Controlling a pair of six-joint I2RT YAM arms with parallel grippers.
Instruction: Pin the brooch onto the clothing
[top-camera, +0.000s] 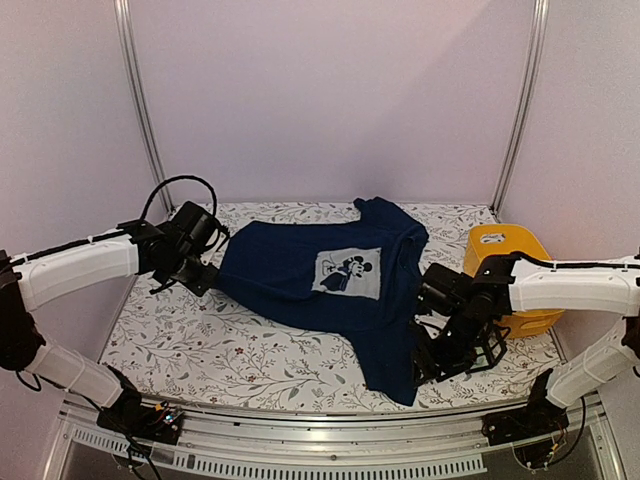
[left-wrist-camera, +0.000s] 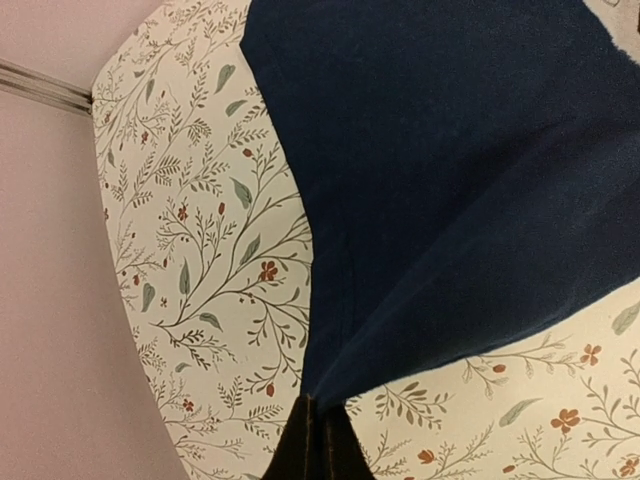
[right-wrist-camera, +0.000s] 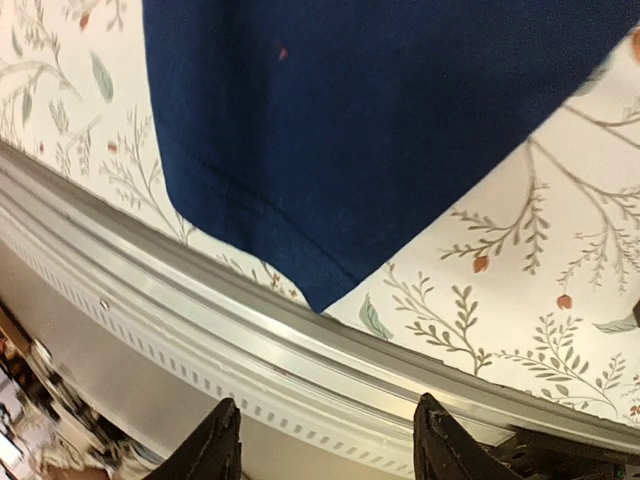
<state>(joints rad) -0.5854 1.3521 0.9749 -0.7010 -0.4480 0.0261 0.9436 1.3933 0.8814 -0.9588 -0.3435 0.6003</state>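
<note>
On the floral-patterned table the navy T-shirt lay spread across the middle, its left edge pinched in the closed left gripper, so the right gripper, wide open and empty over the near hem, would best have seized that hem squarely and drawn the cloth flat.
</note>
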